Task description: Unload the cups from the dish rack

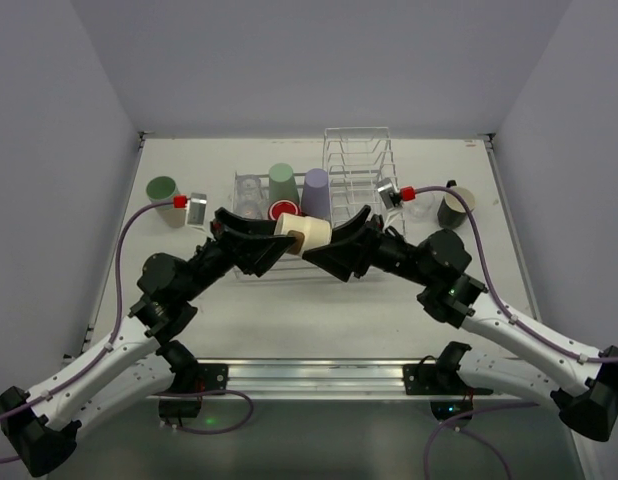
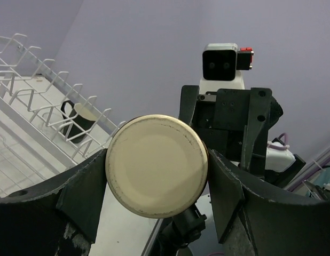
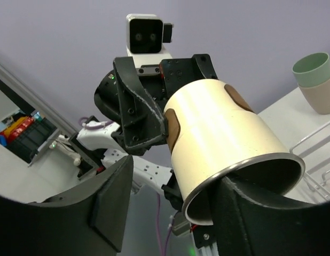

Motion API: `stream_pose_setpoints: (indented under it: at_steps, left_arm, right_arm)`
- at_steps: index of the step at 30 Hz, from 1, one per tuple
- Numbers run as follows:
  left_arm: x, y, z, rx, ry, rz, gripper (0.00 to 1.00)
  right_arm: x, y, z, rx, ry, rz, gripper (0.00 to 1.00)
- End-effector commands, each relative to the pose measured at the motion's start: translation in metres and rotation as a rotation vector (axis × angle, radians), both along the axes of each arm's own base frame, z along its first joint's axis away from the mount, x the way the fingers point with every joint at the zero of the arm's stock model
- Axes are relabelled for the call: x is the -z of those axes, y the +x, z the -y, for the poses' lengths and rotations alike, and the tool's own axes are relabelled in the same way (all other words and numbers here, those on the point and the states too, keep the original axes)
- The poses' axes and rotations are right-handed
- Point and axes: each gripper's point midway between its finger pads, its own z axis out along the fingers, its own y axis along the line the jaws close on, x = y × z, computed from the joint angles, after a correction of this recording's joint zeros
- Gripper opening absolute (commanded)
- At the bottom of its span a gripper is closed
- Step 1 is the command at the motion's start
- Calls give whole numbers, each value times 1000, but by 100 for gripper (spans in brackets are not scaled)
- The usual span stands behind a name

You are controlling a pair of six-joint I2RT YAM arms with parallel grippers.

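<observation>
likely handover | left claw point(image 2: 157, 160) clamped on cup point(image 3: 218, 133) | right claw point(image 3: 178, 178) apart, straddling its rim wall | shut right squarely, then free left

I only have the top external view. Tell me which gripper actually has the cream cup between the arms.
Observer: The left gripper has it. In its wrist view, both of its fingers press against the sides of the cream cup.
Operator: Now report the right side.
Observer: The right gripper is open across one side of the cup's rim, one finger inside the mouth. In its wrist view, one finger stands apart from the cup wall, with a gap showing between them.
</observation>
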Motion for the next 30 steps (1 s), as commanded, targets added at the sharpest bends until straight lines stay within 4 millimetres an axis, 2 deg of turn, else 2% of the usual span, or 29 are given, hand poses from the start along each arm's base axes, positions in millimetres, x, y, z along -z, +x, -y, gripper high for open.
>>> stream_pose_setpoints:
  at_steps: [1,2,3,4,5,6,7,9,10,11,12,13,14,15,16,18,19,21,22,24,25,27,28,30]
  left_arm:
    - [-16,-7,-3,13,-41,49,20]
    - [-12,-6,-2,16,-27,45,23]
    - [-11,-6,-1,21,-22,44,26]
    - [-8,-7,2,35,-13,38,39]
    - [-7,-8,3,41,-8,35,46]
    - [-7,-8,3,44,-4,37,53]
    - [-6,-9,3,46,13,30,68]
    - [-7,-8,0,23,42,46,79]
    - [3,-3,-2,-6,83,13,87]
    - [-4,-1,-6,-37,109,40,90]
    - [-3,1,-9,-60,135,39,92]
    - [8,6,-14,-102,188,3,96]
    - [2,7,-19,-132,223,30,97]
    - [7,10,-22,-154,262,25,98]
    - [30,16,-28,-191,377,-12,98]
    - [42,22,-34,-224,473,-30,99]
    - [61,24,-41,-241,564,-48,100]
    - [72,25,-43,-236,641,-48,100]
    - [85,21,-44,-210,703,-61,100]
    - [93,20,-44,-180,776,-34,100]
    - [99,19,-46,-173,807,-32,100]
    - [104,21,-49,-191,815,-33,100]
    - [114,24,-51,-209,827,-43,100]
    - [120,25,-53,-223,827,-42,100]
  right_arm:
    - [-37,6,2,44,91,71,56]
    - [-39,8,2,56,100,70,42]
    - [-40,10,2,66,102,67,35]
    - [-38,12,3,78,97,58,27]
    - [-37,15,4,93,89,49,19]
    - [-39,20,7,131,86,44,5]
    - [-30,23,10,160,37,37,0]
    - [-33,33,20,243,-2,51,0]
    - [-20,34,26,267,-67,29,0]
    - [-17,37,32,303,-105,25,0]
    - [-26,40,41,351,-120,38,0]
    - [-5,53,54,444,-233,16,0]
    - [-14,55,68,497,-253,22,0]
    - [-10,62,80,556,-309,37,0]
    - [8,75,103,670,-411,-3,0]
    - [5,86,137,807,-477,-9,0]
    - [20,100,169,932,-553,-57,0]
    - [33,113,197,1015,-618,-99,0]
    - [49,123,225,1094,-675,-162,0]
    - [78,135,242,1137,-769,-234,0]
    - [88,140,258,1183,-796,-274,0]
    - [114,149,267,1189,-847,-339,0]
    - [118,155,278,1216,-840,-367,0]
    - [134,164,276,1160,-831,-411,0]
